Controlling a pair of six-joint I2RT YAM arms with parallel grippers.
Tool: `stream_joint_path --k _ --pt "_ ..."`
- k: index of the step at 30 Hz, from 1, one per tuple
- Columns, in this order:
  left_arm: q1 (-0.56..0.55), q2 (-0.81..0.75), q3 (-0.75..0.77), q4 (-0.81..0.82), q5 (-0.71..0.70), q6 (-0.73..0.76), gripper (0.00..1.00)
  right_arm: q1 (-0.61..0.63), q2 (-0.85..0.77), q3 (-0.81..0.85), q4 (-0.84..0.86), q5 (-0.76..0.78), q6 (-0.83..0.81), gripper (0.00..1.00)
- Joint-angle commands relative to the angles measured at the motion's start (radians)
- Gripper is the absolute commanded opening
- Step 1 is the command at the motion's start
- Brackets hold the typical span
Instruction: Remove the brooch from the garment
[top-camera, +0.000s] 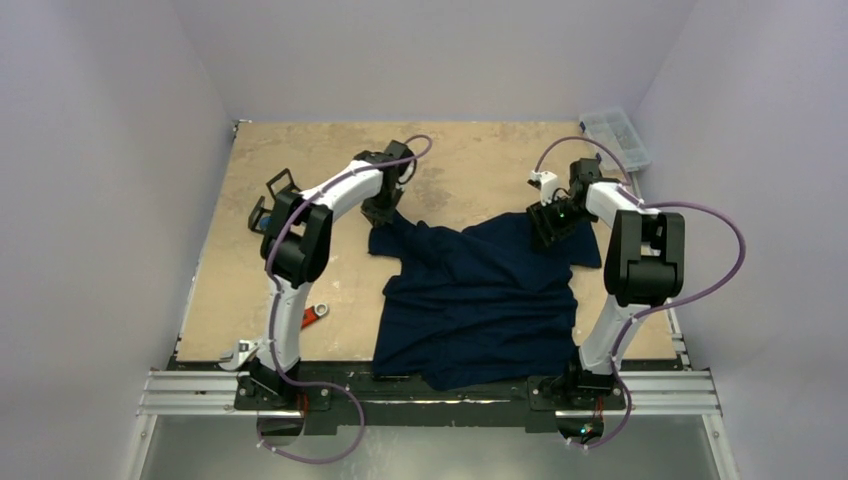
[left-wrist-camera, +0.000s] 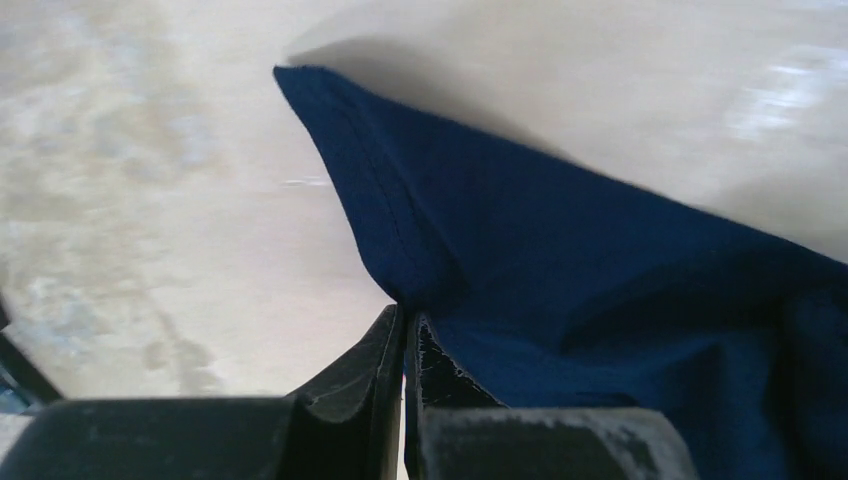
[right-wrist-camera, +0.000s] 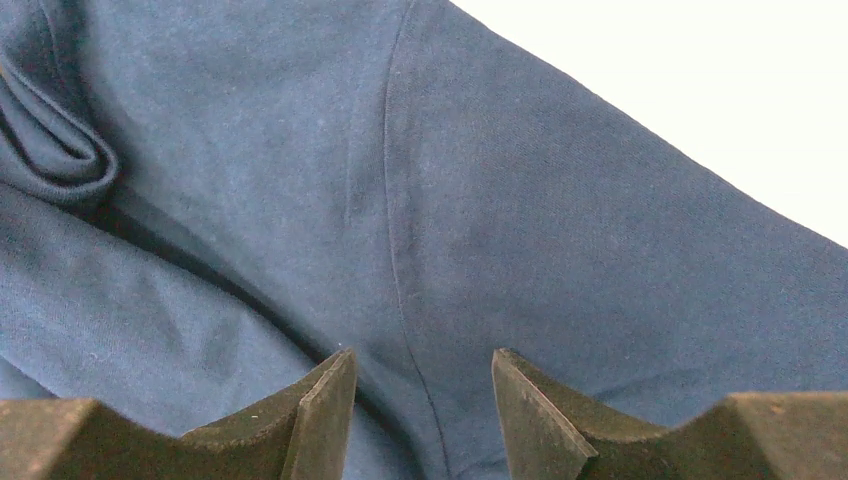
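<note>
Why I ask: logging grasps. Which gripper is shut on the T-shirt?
The left gripper: its fingers pinch the T-shirt at a stitched hem, while the right gripper stands open over the fabric.

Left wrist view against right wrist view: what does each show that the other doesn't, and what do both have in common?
Only the left wrist view shows the left gripper shut on a stitched hem of the garment, with bare table beside it. Only the right wrist view shows the right gripper open over the cloth, a seam running down the middle and a rolled fold at upper left. Both show the dark navy fabric up close, and neither shows the brooch.
</note>
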Motion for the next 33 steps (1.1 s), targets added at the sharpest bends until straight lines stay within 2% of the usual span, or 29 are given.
stream_joint_path --k 1,9,14,24,29,32,33 --pt "0.094 -0.011 0.043 -0.056 -0.036 0.079 0.0 -0.012 0.057 0.026 0.096 0.116 0.039 0.57" --pt "0.193 -0.03 0.039 -0.098 -0.054 0.147 0.0 -0.027 0.098 0.091 0.159 0.22 0.126 0.59" --pt "0.24 -0.115 -0.074 -0.089 -0.04 0.185 0.0 -0.069 0.1 0.096 0.157 0.26 0.135 0.58" --pt "0.206 -0.273 -0.343 -0.095 0.161 0.284 0.0 -0.081 -0.01 -0.052 -0.032 0.133 -0.065 0.52" --pt "0.2 -0.309 -0.396 -0.12 0.199 0.337 0.0 -0.081 -0.052 -0.08 -0.111 0.12 -0.149 0.52" --pt "0.211 -0.352 -0.37 -0.121 0.329 0.368 0.0 -0.081 -0.071 -0.043 -0.153 0.078 -0.182 0.55" --pt "0.216 -0.379 -0.359 -0.102 0.379 0.373 0.09 -0.081 -0.07 -0.019 -0.175 0.041 -0.19 0.56"
